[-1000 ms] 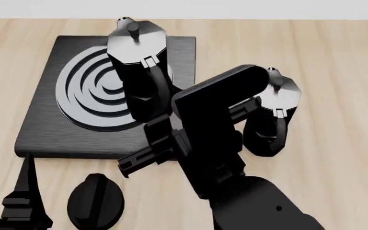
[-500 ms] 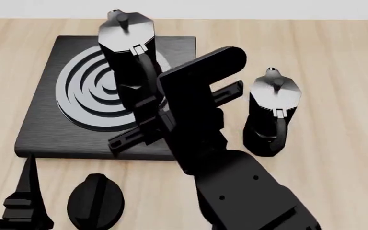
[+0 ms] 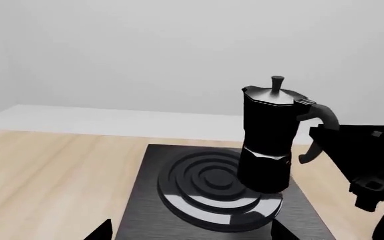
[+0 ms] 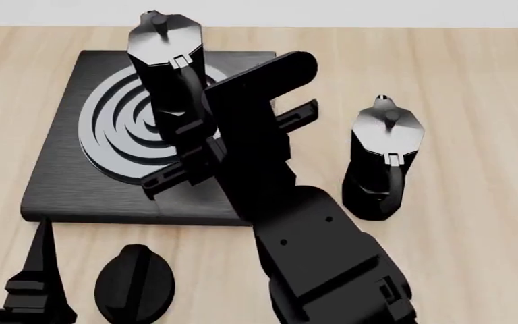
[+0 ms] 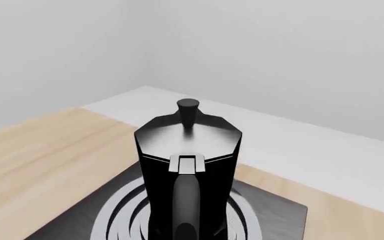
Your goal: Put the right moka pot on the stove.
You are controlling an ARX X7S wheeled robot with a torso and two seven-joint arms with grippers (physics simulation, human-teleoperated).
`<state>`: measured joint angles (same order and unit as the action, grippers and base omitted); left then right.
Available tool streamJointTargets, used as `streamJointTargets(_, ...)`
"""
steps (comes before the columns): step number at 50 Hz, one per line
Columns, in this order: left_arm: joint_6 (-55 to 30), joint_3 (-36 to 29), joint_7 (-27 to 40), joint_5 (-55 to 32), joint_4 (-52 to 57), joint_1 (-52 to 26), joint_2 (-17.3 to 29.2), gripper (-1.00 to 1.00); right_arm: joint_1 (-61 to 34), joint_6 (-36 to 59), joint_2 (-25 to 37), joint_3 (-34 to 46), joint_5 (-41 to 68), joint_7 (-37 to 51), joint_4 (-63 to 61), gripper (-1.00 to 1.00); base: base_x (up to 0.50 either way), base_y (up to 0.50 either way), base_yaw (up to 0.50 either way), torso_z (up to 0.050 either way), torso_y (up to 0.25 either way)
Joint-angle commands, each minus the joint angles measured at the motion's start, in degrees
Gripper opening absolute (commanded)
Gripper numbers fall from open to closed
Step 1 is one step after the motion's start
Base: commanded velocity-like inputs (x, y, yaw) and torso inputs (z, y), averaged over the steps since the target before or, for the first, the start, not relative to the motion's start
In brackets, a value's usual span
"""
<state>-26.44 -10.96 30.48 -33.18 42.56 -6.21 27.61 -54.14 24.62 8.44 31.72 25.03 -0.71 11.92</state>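
Observation:
The right moka pot [image 4: 162, 57], black with a silver-grey lid, hangs upright over the stove [image 4: 61, 175], above the burner rings. My right gripper [image 4: 196, 111] is shut on its curved handle [image 5: 186, 200], which fills the space between the jaws in the right wrist view. From the left wrist view the pot [image 3: 269, 135] stands low over the burner's edge, and I cannot tell whether its base touches. My left gripper [image 3: 190, 236] is open and holds nothing, near the stove's front edge.
A second look-alike moka pot [image 4: 385, 155] stands on the wooden table to the right of the stove. An oval black dial knob [image 4: 135, 283] lies in front of the stove, beside my left gripper's fingers [image 4: 41, 260]. My right forearm [image 4: 322, 270] crosses the table's middle.
My right arm has carried the pot to the left and farther back, from the stove's right side to over the burner rings. The second pot and the left gripper have not moved.

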Motion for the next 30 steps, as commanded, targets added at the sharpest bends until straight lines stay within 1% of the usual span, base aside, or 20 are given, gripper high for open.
streamJointTargets(1,0.27,0.08,-0.04,-0.36,0.16,0.08,0.15,1.00,-3.16,-4.26,-2.81,1.03,-2.24,-1.91,6.64,-1.00,0.00,0.00,0.00,0.000,0.010)
streamJointTargets(13,0.81,-0.27,-0.35,-0.18,0.07,0.19,0.32,1.00,-5.61,-7.75,-5.49,2.48,-2.54,-2.91,12.64,-1.00,0.00,0.00,0.00,0.000,0.001)
streamJointTargets(23,0.89,-0.21,-0.42,-0.60,0.21,0.18,0.57,1.00,-7.96,-12.45,-7.58,3.89,-1.88,-3.87,20.38,-1.00,0.00,0.00,0.00,0.000,0.001)
streamJointTargets(25,0.93,-0.20,-0.38,-0.59,0.25,0.25,0.62,1.00,-8.30,-15.61,-7.99,4.62,-2.36,-2.83,22.90,-1.00,0.00,0.00,0.00,0.000,0.000)
streamJointTargets(28,0.91,-0.10,-0.39,-0.87,0.24,0.18,0.66,1.00,-9.40,-16.64,-8.14,6.19,-0.64,-3.56,25.51,-1.00,0.00,0.00,0.00,0.000,0.000)
streamJointTargets(30,1.43,-0.35,-0.43,-0.19,-0.19,0.40,0.50,1.00,-10.76,-18.99,-8.32,8.18,1.56,-2.73,29.02,-1.00,0.00,0.00,0.00,0.005,0.000)
